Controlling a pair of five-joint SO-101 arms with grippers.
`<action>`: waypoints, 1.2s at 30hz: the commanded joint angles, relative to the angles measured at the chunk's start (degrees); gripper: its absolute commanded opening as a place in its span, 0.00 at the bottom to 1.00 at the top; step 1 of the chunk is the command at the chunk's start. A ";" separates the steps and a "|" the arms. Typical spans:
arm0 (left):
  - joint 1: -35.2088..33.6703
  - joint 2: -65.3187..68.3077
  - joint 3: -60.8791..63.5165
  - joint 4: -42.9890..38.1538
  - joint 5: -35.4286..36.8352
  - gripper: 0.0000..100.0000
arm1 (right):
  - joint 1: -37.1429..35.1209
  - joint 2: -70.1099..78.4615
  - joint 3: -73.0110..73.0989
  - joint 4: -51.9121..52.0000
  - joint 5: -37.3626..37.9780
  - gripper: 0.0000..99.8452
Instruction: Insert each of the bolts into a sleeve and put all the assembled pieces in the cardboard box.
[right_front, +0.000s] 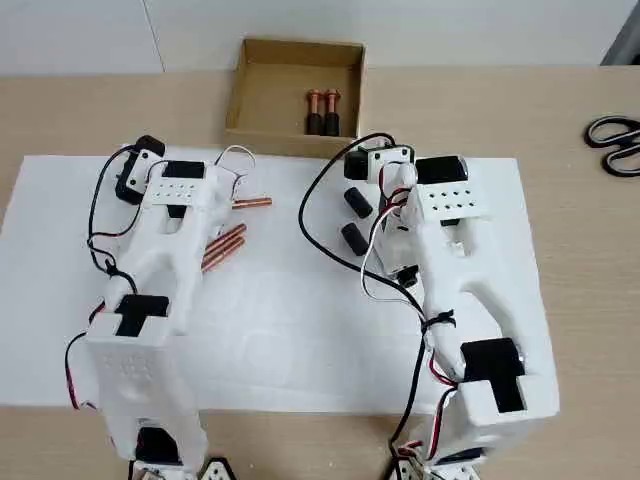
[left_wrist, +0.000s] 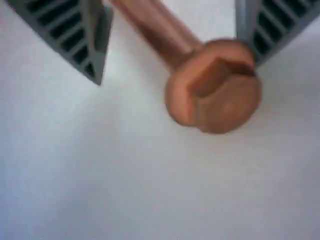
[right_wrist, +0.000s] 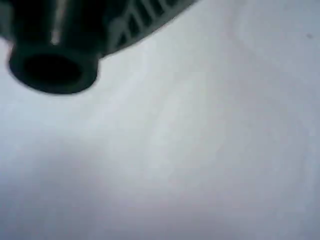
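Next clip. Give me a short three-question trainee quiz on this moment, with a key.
1. How many assembled pieces lie in the box? A) one B) two C) four
2. True or false: the left gripper is shut on nothing.
3. Fill in: the loose bolts lie on the paper beside the ___ arm.
Key: 1 B. 2 False: it is open, with a bolt between its fingers. 3 The left arm.
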 joint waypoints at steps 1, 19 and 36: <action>-0.26 0.09 -1.63 -0.97 0.26 0.17 | -0.04 -3.38 -0.35 0.40 0.18 0.00; 4.22 0.00 -22.46 7.12 -9.32 0.01 | -0.04 -3.65 -0.26 0.40 0.18 0.00; 5.27 -0.09 -54.81 41.41 -39.65 0.01 | 0.04 -5.76 -9.85 7.25 0.35 0.00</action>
